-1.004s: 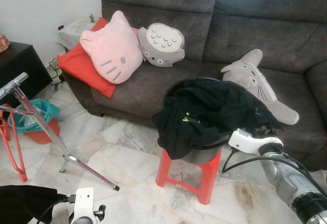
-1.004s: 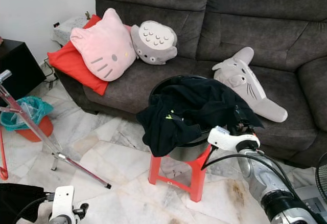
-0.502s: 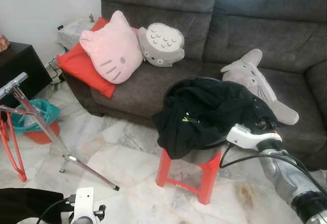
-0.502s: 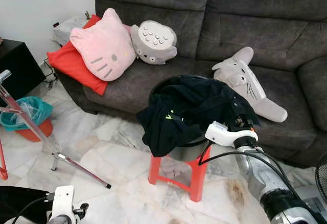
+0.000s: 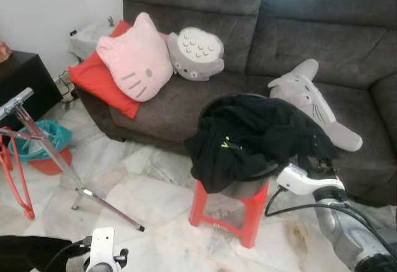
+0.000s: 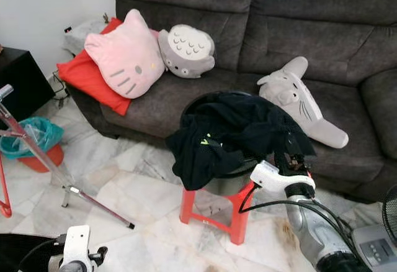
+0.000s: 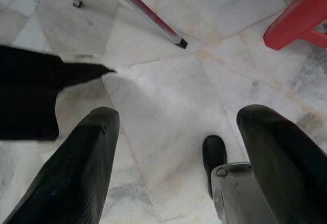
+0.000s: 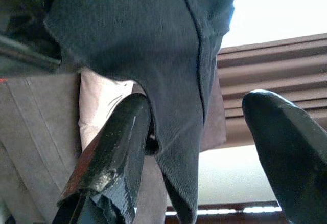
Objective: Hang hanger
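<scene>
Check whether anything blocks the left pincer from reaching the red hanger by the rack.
Possibly. The left pincer is open, high over the marble floor. The red hanger is off to its left, beside the metal rack leg. A black cloth sits next to the pincer on that side and may get in the way.

Two cushions [image 5: 133, 61], two plush toys [image 5: 313, 101], one stool [image 5: 232, 207].

We're in a home living room: grey sofa [image 5: 260, 30] with plush cushions [image 5: 136, 58], marble tile floor [image 5: 142, 191], laundry basket of black clothes [image 5: 248, 135] on a red stool [image 5: 239, 213], bin [image 5: 40, 148] nearby.
</scene>
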Tool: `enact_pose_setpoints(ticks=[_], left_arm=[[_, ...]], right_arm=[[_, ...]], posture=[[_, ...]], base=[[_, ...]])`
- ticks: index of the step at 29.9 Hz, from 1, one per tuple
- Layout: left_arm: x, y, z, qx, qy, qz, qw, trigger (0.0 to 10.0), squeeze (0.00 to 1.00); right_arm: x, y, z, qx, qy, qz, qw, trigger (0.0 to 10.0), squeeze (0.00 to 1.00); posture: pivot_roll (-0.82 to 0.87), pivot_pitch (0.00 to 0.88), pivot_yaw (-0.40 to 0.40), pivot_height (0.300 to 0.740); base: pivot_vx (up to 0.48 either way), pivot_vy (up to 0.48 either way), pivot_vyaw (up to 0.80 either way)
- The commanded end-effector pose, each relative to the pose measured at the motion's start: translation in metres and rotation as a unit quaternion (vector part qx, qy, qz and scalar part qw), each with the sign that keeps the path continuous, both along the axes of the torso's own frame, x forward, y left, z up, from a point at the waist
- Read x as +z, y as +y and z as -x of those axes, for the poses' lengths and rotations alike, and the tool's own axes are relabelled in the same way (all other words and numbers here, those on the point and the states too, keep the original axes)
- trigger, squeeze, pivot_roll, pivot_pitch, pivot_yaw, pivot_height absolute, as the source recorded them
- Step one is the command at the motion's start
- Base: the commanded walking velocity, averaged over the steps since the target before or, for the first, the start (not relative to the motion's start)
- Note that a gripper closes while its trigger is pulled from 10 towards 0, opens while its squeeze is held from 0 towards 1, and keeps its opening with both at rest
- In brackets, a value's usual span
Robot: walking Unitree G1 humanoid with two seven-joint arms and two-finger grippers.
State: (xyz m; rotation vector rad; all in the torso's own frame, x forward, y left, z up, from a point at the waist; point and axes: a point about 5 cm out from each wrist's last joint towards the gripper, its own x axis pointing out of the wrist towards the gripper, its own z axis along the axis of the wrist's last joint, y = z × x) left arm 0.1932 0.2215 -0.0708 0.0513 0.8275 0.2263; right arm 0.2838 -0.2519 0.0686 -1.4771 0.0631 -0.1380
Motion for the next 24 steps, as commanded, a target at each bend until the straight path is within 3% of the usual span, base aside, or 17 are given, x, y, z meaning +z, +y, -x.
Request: enact_pose_setpoints(ticks=[1, 17, 24], left_arm=[[0.000, 0.001, 0.000, 0.000, 0.001, -0.001, 1.000, 10.0, 0.00], [0.000, 0.002, 0.000, 0.003, -0.001, -0.002, 1.000, 10.0, 0.00], [0.001, 0.002, 0.000, 0.003, -0.002, -0.002, 1.000, 10.0, 0.00]], right_arm=[[0.001, -0.001, 0.000, -0.003, -0.004, -0.007, 1.000, 10.0, 0.00], [0.008, -0.010, -0.018, -0.016, 0.007, 0.024, 1.000, 10.0, 0.00], [0.001, -0.012, -0.022, -0.021, 0.026, 0.027, 0.999, 10.0, 0.00]], posture=[[-0.09, 0.000, 0.023, 0.728], [-0.08, 0.000, 0.025, 0.728], [-0.08, 0.000, 0.025, 0.728]], base=[[0.000, 0.000, 0.00], [0.000, 0.000, 0.00], [0.000, 0.000, 0.00]])
